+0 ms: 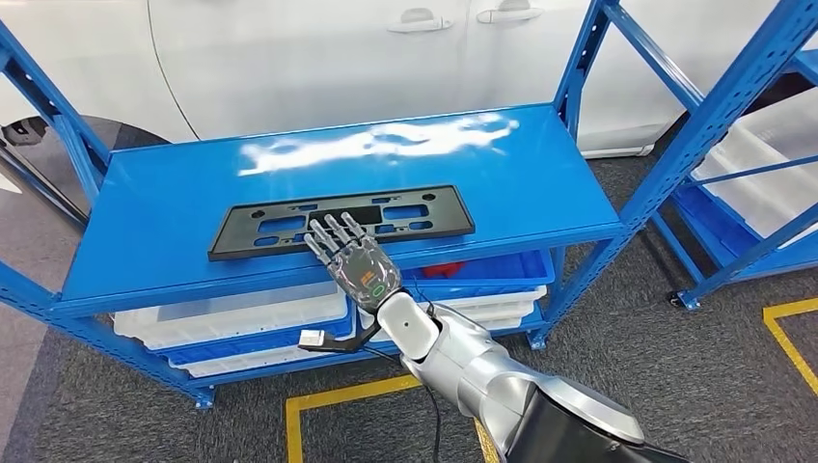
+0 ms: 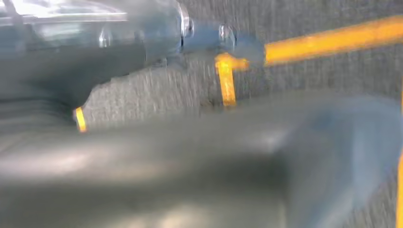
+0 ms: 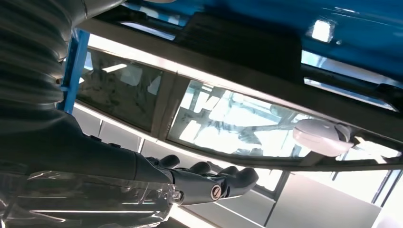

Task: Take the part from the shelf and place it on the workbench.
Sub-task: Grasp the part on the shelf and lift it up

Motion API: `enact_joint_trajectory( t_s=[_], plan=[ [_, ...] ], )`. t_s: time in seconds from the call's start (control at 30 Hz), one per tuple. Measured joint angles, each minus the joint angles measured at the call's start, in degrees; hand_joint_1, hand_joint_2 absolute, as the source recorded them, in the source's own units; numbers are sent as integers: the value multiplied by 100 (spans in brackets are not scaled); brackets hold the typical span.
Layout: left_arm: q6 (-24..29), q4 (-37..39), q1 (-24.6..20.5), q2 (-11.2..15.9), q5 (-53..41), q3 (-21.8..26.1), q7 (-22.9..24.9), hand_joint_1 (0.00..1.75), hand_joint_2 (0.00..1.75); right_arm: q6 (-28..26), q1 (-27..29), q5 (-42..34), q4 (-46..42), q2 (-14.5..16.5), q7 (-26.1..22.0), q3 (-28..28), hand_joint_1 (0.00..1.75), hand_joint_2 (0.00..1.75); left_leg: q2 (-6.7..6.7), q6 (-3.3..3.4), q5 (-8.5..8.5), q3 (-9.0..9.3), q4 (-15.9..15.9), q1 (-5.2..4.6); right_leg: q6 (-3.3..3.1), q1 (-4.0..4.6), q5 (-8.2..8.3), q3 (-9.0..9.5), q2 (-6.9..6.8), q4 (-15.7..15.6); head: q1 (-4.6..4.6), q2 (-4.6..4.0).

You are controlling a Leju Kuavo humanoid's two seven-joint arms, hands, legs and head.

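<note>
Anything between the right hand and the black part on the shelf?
Nothing, by the head view: the right hand has its fingertips over the black part's middle.

A flat black part (image 1: 340, 221) lies lengthwise on the blue shelf (image 1: 174, 203), near its front edge.

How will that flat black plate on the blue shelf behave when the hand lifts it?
The black plate looks thin, long and full of cutouts, so probably light but somewhat bendy at its ends. It lies flat on the glossy shelf, so the right hand may push it sliding before the fingers get under an edge.
</note>
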Motion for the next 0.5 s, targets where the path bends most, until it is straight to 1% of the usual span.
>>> enact_joint_trajectory(
  t_s=[0.03,0.07,0.13,0.17,0.2,0.23,0.27,0.3,0.33,0.37,0.4,0.43,0.5],
  plan=[
    [3,0,-4,0,-2,0,-2,0,0,-1,-12,-1,0,3,-2,0,0,175,3,27,-5,19,-18,14,32,-4,-93,-89,-3,177,0,0],
    [5,0,-13,0,-4,0,-3,0,0,-2,-21,-1,1,4,-4,0,0,175,6,51,-14,36,-29,21,59,-14,-223,-247,-7,470,0,-1],
    [9,0,-26,2,-7,0,-5,0,0,-2,-14,-1,8,1,-9,0,0,175,8,82,-46,56,-30,18,87,-35,-485,-712,-10,1244,1,-1],
    [8,0,-21,2,-7,0,-4,0,0,-2,3,-1,14,-2,-10,0,0,175,7,88,-65,73,-28,16,94,-46,-514,-905,-10,1516,1,-1],
    [8,0,-12,2,-7,0,-4,0,0,-2,18,-1,19,-4,-12,0,0,175,4,86,-87,99,-26,16,94,-54,-429,-1005,-11,1590,1,-1],
    [8,0,-5,2,-7,0,-4,0,0,-2,27,-1,22,-4,-13,0,0,175,0,79,-114,136,-24,17,89,-61,-232,-992,-11,1435,1,-1],
    [8,0,-2,1,-7,0,-4,0,0,-2,28,-1,24,-4,-14,0,0,175,-4,68,-144,182,-23,17,74,-65,35,-876,-12,1089,1,-1],
    [8,1,-3,-1,-7,0,-4,0,0,-2,23,0,25,-4,-14,0,0,175,-8,48,-178,224,-21,12,51,-61,272,-717,-12,684,1,-1],
    [8,1,-9,-2,-7,0,-4,0,0,-2,15,1,25,-3,-14,0,0,175,-10,21,-212,255,-12,2,29,-51,420,-569,-13,328,2,-1],
    [8,2,-13,-3,-7,0,-5,0,0,-1,10,1,26,-2,-16,0,0,175,-11,-9,-238,272,-11,-8,7,-39,481,-475,-11,104,1,-1],
    [8,2,-15,-3,-7,0,-5,0,0,-1,9,1,26,-1,-20,0,0,175,-9,-44,-259,279,-14,-15,-16,-25,466,-433,-5,7,1,-1],
    [8,2,-17,-3,-7,0,-5,0,0,0,8,1,26,0,-25,0,0,175,-5,-79,-274,288,-21,-16,-41,-15,439,-421,3,-22,0,-1],
    [8,2,-21,-3,-7,0,-5,0,0,0,8,0,24,6,-43,0,0,175,7,-143,-330,297,9,4,-105,-33,428,-377,14,-58,-1,-1]
  ],
)
